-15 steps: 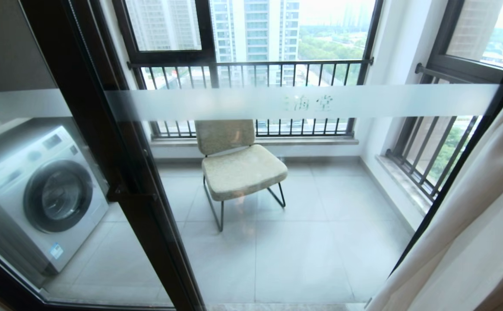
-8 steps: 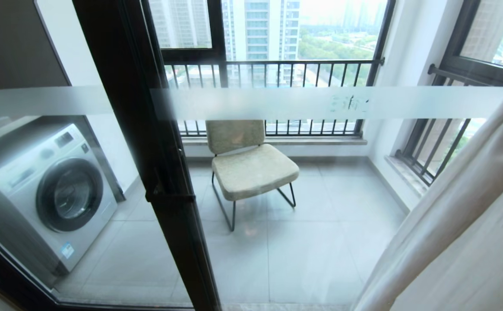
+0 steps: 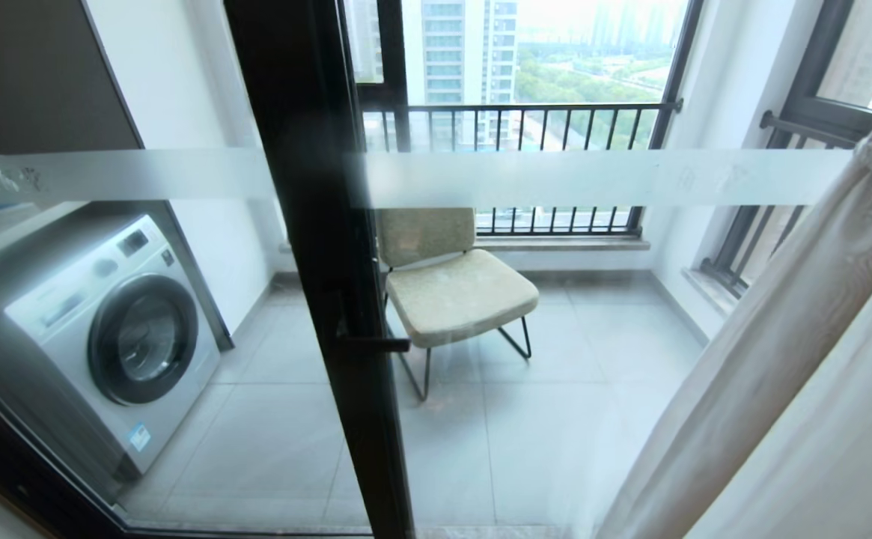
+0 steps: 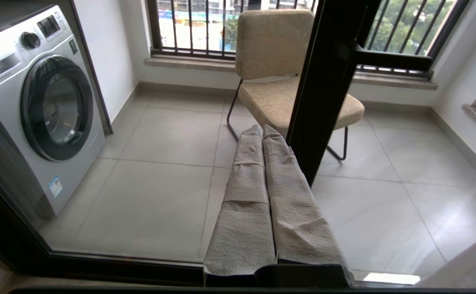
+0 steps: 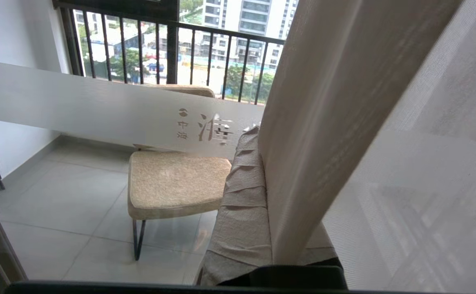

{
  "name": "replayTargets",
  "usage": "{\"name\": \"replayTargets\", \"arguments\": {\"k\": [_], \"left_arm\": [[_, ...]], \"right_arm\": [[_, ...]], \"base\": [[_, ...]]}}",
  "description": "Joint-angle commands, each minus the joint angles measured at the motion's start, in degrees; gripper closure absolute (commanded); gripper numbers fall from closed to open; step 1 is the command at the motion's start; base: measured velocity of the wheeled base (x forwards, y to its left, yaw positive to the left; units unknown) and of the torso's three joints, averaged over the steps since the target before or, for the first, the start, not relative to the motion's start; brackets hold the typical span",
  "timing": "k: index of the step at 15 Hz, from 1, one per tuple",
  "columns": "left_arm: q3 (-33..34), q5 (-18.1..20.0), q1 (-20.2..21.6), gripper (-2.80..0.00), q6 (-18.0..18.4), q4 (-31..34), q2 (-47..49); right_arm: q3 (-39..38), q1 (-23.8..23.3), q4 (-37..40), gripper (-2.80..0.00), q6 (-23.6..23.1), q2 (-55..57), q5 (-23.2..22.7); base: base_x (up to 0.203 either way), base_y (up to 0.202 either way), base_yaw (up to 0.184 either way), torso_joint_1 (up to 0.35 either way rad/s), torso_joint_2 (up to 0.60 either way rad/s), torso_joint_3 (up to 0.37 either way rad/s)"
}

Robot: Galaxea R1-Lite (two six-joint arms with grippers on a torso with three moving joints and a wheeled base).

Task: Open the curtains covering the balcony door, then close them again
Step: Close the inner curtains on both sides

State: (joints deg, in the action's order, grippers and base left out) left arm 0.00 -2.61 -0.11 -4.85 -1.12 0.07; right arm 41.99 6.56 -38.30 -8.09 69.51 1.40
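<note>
The curtains (image 3: 772, 359) are seen bunched right of the balcony door (image 3: 316, 224) in the head view, while only the right wrist view shows the right gripper (image 5: 262, 192) clenched on their edge; the left gripper (image 4: 262, 163) is empty, clenched.

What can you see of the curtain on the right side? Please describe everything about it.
The curtain is thick beige woven cloth, gathered into a slanting fold at the head view's right edge, with a sheer white layer beside it. It covers only the right part of the balcony door. In the right wrist view, a fold lies across the right hand.
</note>
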Motion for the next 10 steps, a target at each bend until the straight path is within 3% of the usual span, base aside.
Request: {"name": "replayTargets", "arguments": {"k": [1,10], "left_arm": [[0.0,-0.03,0.02,0.0,-0.07,-0.02,0.01],[0.0,-0.03,0.02,0.0,-0.07,-0.01,-0.05]], "right_arm": [[1.26,0.03,-0.4,0.0,-0.06,1.46,0.0],[3.97,0.11,-0.11,0.0,-0.06,3.01,-0.08]], "base": [[0.0,0.191,0.002,0.005,0.01,0.002],[0.0,0.191,-0.001,0.002,0.0,0.001]]}}
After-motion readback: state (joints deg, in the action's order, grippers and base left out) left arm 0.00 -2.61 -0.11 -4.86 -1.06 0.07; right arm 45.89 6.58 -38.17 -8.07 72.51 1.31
